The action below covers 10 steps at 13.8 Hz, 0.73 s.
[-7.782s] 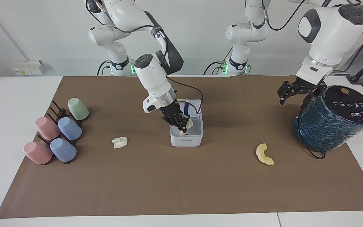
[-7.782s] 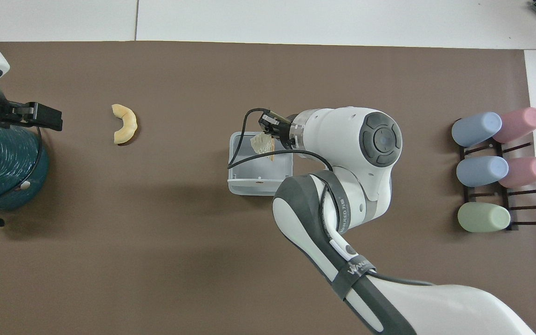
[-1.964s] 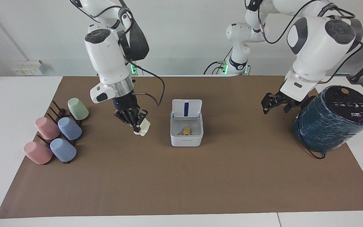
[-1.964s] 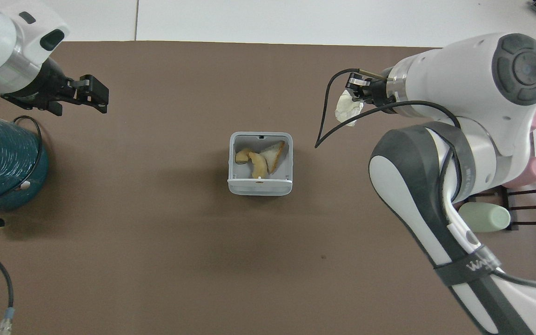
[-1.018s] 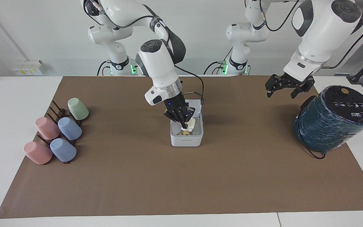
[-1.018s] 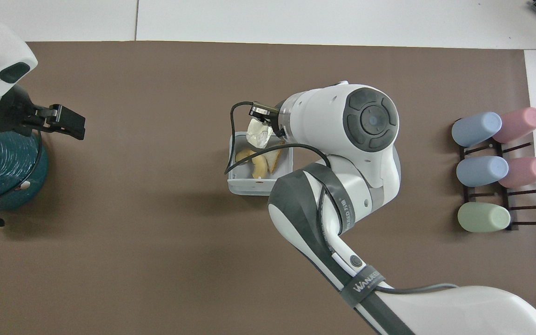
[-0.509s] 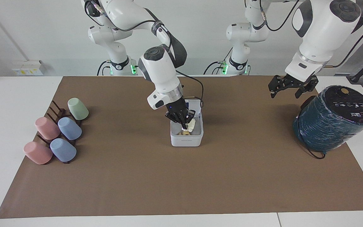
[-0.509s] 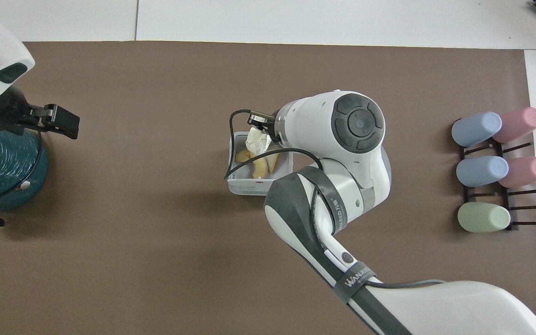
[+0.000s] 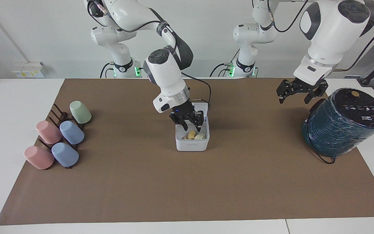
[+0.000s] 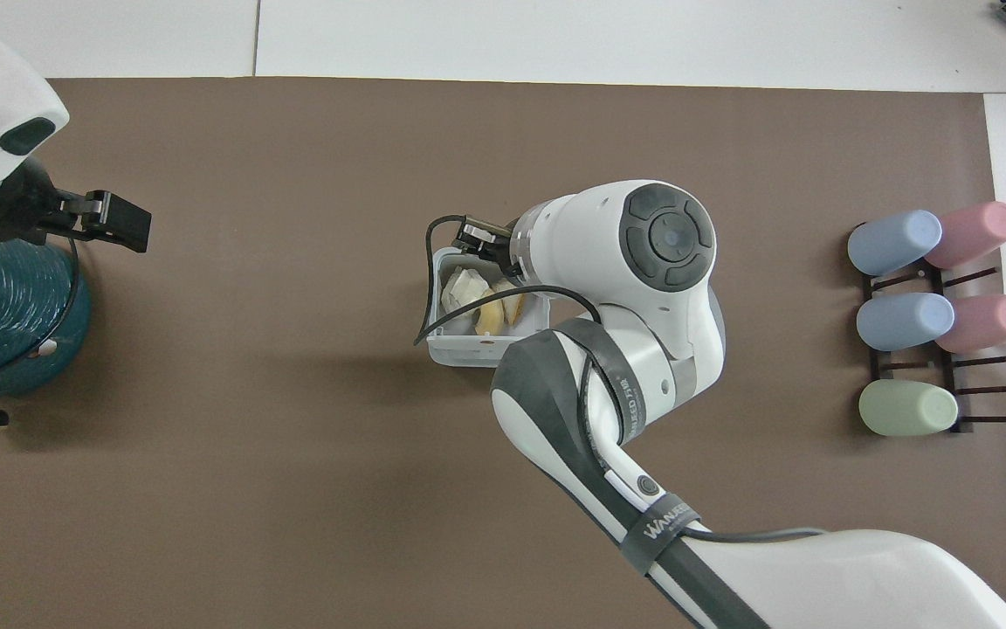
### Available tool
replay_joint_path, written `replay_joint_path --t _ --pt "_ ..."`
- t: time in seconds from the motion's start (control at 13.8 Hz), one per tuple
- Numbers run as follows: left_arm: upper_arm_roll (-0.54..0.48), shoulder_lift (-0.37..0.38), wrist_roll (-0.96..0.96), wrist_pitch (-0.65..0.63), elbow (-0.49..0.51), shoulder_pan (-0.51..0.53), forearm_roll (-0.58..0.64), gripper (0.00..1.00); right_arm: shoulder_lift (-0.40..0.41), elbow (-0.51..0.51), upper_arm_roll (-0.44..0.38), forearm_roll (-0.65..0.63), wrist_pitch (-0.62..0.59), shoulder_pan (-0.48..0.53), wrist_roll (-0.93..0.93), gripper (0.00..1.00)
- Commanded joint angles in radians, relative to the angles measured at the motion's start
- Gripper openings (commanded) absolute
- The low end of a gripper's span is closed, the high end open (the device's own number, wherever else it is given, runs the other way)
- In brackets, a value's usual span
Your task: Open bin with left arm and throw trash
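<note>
The right gripper [image 9: 190,124] hangs over the open bin [image 9: 192,145], fingers spread and empty. The trash [image 10: 478,300] lies inside the bin. The left gripper [image 9: 299,94] waits, fingers apart, well away from the bin.

The trash [image 10: 475,300] lies in the bin [image 9: 192,145] mid-table, between the cups [image 9: 71,132] and the cylinder [image 9: 344,123].

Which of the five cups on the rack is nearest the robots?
The green cup: it is alone at the rack's robot-side end; the two blue cups and two pink cups lie farther away.
</note>
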<state>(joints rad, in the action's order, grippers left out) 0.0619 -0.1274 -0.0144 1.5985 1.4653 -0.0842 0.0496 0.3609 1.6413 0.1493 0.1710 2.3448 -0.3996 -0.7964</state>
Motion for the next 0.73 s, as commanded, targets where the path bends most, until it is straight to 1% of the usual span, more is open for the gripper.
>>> replay_joint_path --t 0.0,0.07,0.22,0.36,0.51,0.65 --pt "0.007 0.046 0.005 0.034 0.059 0.009 0.016 1.00 -0.045 0.014 0.004 0.007 -0.002 0.021 -0.020 1.00" --pt "0.007 0.046 0.008 0.034 0.059 0.009 0.016 1.00 -0.060 0.015 -0.002 -0.001 -0.007 0.030 -0.018 1.00" --pt "0.007 0.046 0.013 0.032 0.058 0.009 0.016 1.00 -0.092 0.014 -0.004 -0.008 -0.025 0.095 0.000 1.00" --pt "0.006 0.046 0.013 0.029 0.053 0.009 0.012 1.00 -0.123 0.009 -0.004 -0.074 -0.076 0.161 0.046 1.00" --pt "0.003 0.048 0.013 0.015 0.047 0.011 0.009 1.00 -0.149 0.002 0.000 -0.155 -0.155 0.232 0.150 1.00" --pt "-0.002 0.048 0.014 0.005 0.043 0.011 0.007 1.00 -0.169 -0.003 -0.004 -0.163 -0.209 0.303 0.271 1.00"
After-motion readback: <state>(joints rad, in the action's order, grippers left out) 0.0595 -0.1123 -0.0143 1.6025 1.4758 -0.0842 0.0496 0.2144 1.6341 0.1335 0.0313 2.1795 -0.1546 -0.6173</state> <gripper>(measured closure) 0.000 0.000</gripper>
